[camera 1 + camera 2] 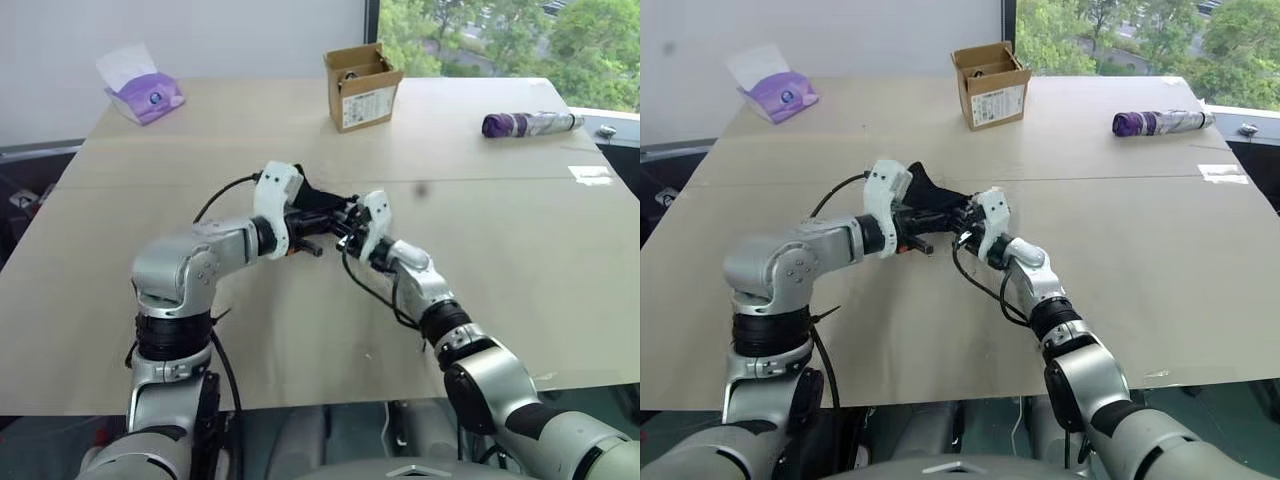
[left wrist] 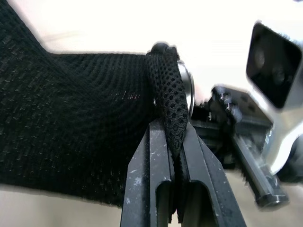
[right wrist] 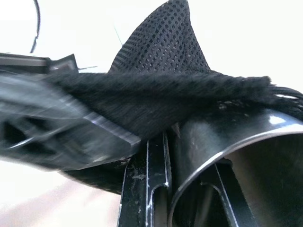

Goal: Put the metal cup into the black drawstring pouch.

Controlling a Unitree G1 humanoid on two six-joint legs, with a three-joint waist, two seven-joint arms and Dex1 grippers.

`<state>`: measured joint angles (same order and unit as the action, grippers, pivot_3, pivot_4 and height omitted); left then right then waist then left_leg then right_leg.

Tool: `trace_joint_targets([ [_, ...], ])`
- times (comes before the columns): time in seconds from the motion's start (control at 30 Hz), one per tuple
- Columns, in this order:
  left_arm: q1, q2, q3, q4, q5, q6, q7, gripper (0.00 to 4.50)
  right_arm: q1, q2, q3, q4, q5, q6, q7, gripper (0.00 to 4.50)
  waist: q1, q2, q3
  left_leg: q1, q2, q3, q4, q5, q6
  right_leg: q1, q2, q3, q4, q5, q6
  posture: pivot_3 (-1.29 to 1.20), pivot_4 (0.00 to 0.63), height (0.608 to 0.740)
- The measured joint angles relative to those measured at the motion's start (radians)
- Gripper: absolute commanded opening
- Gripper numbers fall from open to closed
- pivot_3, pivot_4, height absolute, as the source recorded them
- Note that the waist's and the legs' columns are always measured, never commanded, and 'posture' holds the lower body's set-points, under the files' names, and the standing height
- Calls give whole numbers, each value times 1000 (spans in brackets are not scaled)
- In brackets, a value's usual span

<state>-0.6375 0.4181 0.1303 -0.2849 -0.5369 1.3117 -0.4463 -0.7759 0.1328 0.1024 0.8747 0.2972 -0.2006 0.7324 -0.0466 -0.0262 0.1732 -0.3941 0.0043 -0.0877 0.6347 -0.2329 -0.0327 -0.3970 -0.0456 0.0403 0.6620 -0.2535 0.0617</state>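
The right pincer [image 3: 189,208] clamps the shiny metal cup [image 3: 222,156]; the left pincer [image 2: 176,156] pinches the black drawstring pouch [image 2: 71,132] above the tan counter [image 1: 520,260], near a window.

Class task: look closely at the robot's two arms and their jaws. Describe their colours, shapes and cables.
Both arms have rounded silver-grey shells joined by black ribbed rings. Each wrist carries a white angular housing. The left gripper and right gripper end in two flat, straight black fingers, scuffed with pale scratches. Thin black cables loop loosely beside each forearm.
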Motion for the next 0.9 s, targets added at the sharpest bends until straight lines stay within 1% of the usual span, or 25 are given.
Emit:
trace_joint_targets([
  [0.1,-44,-34,20,1,-12,27,19,0,0,0,99,-10,-91,-72,7,20,-1,0,0,0,0,0,0,0,0,0,0,0,0,0,0,0,150,740],
  [0.23,-85,-71,69,1,-35,111,42,0,-17,-1,191,16,-253,-215,-56,20,-3,0,0,0,0,0,0,0,0,-1,0,0,0,0,0,0,150,740],
  [0.47,-87,-110,158,-24,-64,203,50,0,-92,-4,205,101,-405,-296,-181,20,-2,0,0,0,0,0,0,1,-1,-1,0,0,0,0,0,0,150,740],
  [0.57,-86,-155,210,-36,-67,233,60,0,-102,-3,201,107,-408,-300,-191,20,0,0,0,-1,0,0,0,1,-1,0,0,0,-1,0,0,0,150,740],
  [0.63,-86,-163,226,-37,-70,244,60,0,-105,-3,202,108,-409,-300,-183,20,0,-1,0,-1,0,0,0,1,-1,-1,0,0,-1,0,0,0,150,740],
  [0.67,-86,-167,235,-37,-75,252,60,0,-105,-3,202,108,-409,-299,-172,717,0,-1,0,-1,0,0,0,1,-1,-1,0,0,-1,0,0,0,150,740],
  [0.7,-85,-175,243,-37,-79,256,60,0,-105,-3,201,107,-408,-298,-168,966,1,-1,0,-1,0,0,0,1,-1,-1,0,0,-1,0,0,0,150,740],
  [0.73,-81,-185,257,-37,-82,259,60,0,-105,-3,201,105,-407,-297,-162,1439,1,-1,0,-1,0,0,0,1,-1,-1,0,0,-1,0,0,0,150,740],
  [0.77,-72,-183,259,-36,-83,254,60,0,-105,-3,201,103,-406,-288,-150,2036,1,-1,0,-1,0,0,0,1,-1,0,0,0,-1,0,0,0,150,740],
  [0.83,-46,-168,245,-27,-83,225,56,0,-105,-4,201,101,-407,-268,-137,3020,0,0,0,-1,0,0,0,1,-1,-1,0,0,0,0,0,0,150,740],
  [0.9,-29,-152,227,-8,-77,179,50,0,-95,-11,202,74,-409,-237,-128,3817,1,0,0,-1,0,0,0,1,-1,-1,0,0,0,0,0,0,150,740],
])
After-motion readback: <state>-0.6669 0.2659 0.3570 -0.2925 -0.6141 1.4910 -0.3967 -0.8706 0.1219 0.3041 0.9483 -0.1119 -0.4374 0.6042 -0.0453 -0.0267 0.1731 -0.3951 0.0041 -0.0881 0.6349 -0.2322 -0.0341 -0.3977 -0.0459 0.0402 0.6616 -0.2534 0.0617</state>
